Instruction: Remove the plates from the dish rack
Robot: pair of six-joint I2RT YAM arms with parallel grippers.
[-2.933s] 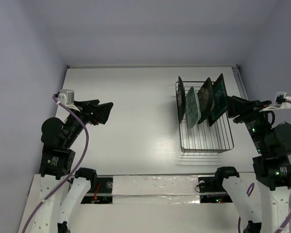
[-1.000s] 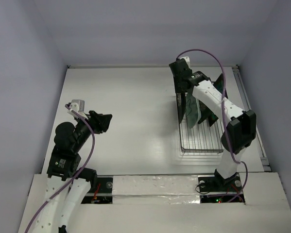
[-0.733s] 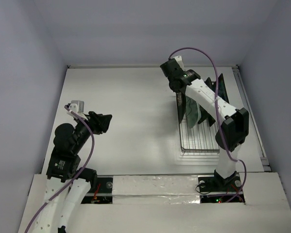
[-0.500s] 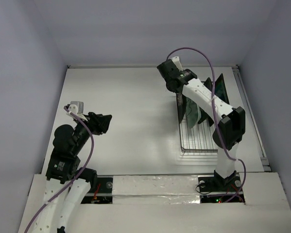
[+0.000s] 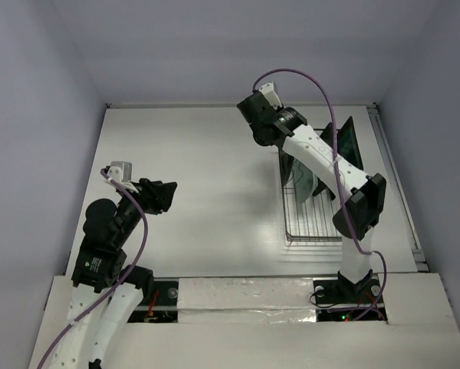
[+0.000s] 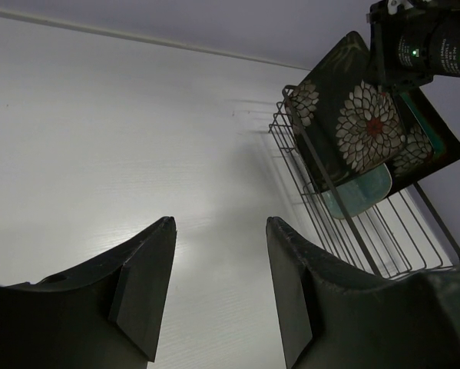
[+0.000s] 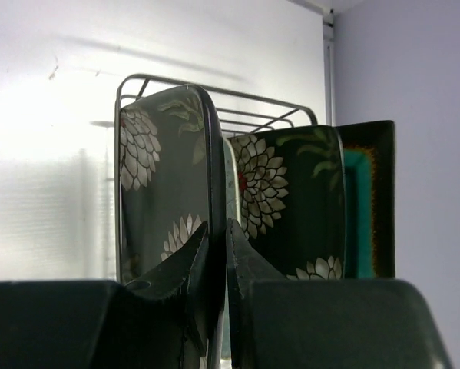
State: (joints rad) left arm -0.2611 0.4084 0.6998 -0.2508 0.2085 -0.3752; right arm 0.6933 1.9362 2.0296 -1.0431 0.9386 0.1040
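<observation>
The dish rack (image 5: 325, 223) stands at the right of the table and holds several plates on edge. My right gripper (image 7: 216, 224) is shut on the top edge of the leftmost dark flower plate (image 7: 164, 177), whose lower part still sits among the rack wires (image 6: 368, 238). Behind it stand the thin edge of the mint plate (image 6: 360, 192), a second flower plate (image 7: 291, 200) and the teal-centred plate (image 7: 364, 207). My left gripper (image 6: 218, 221) is open and empty, held over bare table far left of the rack (image 5: 168, 192).
The white table (image 5: 206, 169) spreads between the two arms. Grey walls close in the far edge and both sides. The right arm (image 5: 329, 165) reaches over the rack, its purple cable looping above.
The right arm swung from the table's right side over the rack and closed on the leftmost flower plate. Its wrist has since drifted left and farther away. The left arm has barely moved.
</observation>
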